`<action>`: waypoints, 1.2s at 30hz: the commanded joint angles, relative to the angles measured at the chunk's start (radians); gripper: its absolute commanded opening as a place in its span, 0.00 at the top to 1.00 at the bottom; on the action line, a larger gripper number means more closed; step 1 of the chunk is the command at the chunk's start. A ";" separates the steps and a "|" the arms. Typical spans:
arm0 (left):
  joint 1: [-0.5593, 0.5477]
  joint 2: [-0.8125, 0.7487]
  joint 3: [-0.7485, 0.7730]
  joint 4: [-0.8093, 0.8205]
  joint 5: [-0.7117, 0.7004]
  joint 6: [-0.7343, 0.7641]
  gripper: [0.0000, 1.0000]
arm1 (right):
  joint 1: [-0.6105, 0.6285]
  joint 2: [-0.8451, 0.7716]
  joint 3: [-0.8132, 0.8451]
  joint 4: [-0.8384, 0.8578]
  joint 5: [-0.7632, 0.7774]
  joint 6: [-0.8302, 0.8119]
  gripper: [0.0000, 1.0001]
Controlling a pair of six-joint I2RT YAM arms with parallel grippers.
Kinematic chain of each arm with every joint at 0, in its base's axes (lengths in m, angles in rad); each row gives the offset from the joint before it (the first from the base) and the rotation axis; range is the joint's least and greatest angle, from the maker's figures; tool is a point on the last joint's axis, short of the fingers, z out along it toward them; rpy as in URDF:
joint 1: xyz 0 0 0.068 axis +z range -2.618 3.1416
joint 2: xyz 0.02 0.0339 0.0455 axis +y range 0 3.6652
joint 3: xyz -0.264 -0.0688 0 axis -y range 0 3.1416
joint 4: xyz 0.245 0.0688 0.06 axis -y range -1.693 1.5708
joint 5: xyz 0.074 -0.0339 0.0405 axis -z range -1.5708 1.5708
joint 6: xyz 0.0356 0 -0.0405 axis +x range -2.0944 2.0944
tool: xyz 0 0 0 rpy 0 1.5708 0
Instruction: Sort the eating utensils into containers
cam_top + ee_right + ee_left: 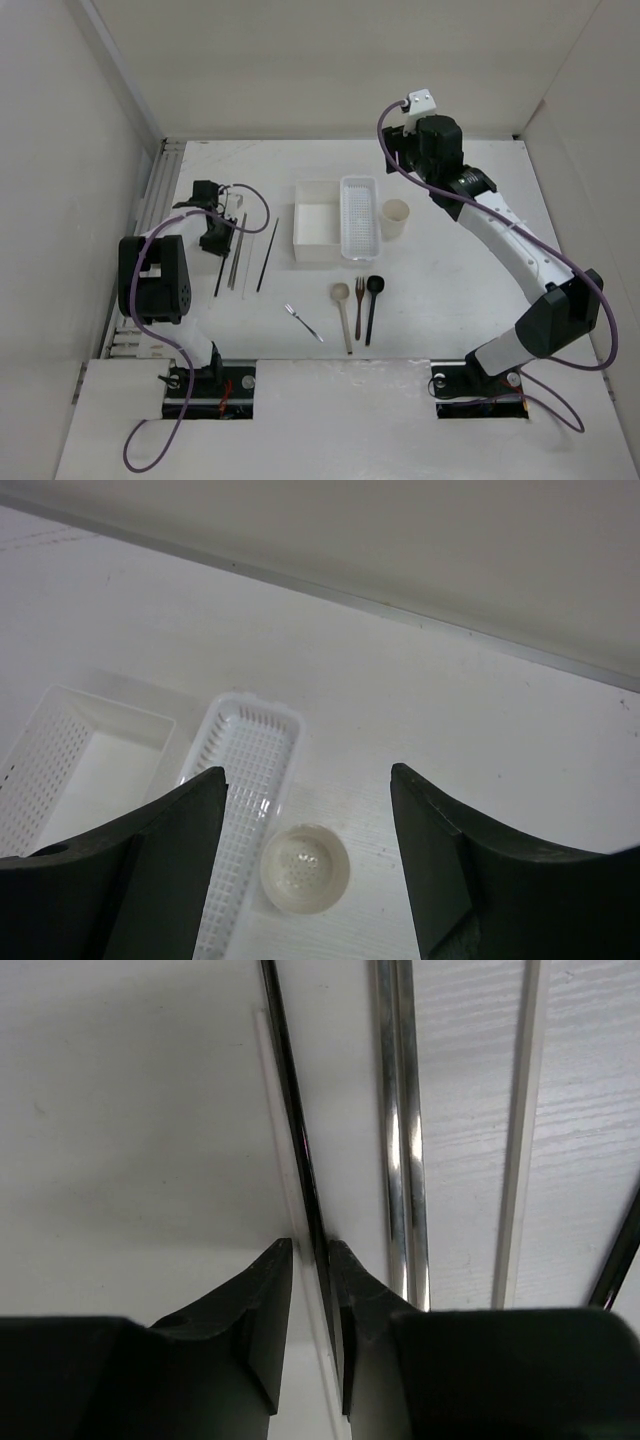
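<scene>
- Nearest the lens in the left wrist view, we see the left gripper (312, 1250). Its two dark fingers (255, 1310) are set almost together, with only a narrow slot between the tips.
- Through that slot runs the dark chopstick (292, 1100), which is thin, glossy black and straight and lies flat on the table (130, 1140). It touches the tip on the right of the view. We cannot tell whether it is clamped.
- A pale chopstick (272, 1100) lies tight along its other side, and its near end reaches the slot.
- Outward we find the silver chopsticks (400, 1110) side by side, a second pale chopstick (522, 1110) and a second dark chopstick (622, 1250), all roughly parallel.
- From above, we place this group at the left of the table, well apart from the containers. The white box (318, 222) and the perforated tray (359, 230) touch, and the beige cup (395, 218) stands just beside the tray.
- Nearer the arm bases lie the silver fork (303, 323), the pale wooden spoon (343, 312), the brown fork (359, 305) and the black spoon (372, 305).
- The right gripper (308, 775) hangs raised over the tray and cup, with its fingers spread wide and holding nothing.
</scene>
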 commanded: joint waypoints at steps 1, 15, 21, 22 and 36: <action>0.025 -0.015 -0.013 0.011 -0.021 -0.007 0.81 | 0.003 -0.029 -0.004 0.022 0.021 0.013 0.29; 0.070 -0.081 -0.013 0.002 0.030 0.003 0.73 | 0.003 -0.038 -0.033 0.022 0.030 0.004 0.27; 0.092 -0.072 -0.041 0.002 0.030 -0.007 0.77 | 0.003 -0.038 -0.042 0.022 0.030 0.004 0.27; 0.092 -0.072 -0.041 -0.007 0.030 -0.007 0.77 | 0.003 -0.038 -0.042 0.022 0.030 0.004 0.27; 0.092 0.026 -0.030 -0.031 -0.019 -0.007 0.89 | 0.003 -0.058 -0.051 0.013 0.079 -0.015 0.27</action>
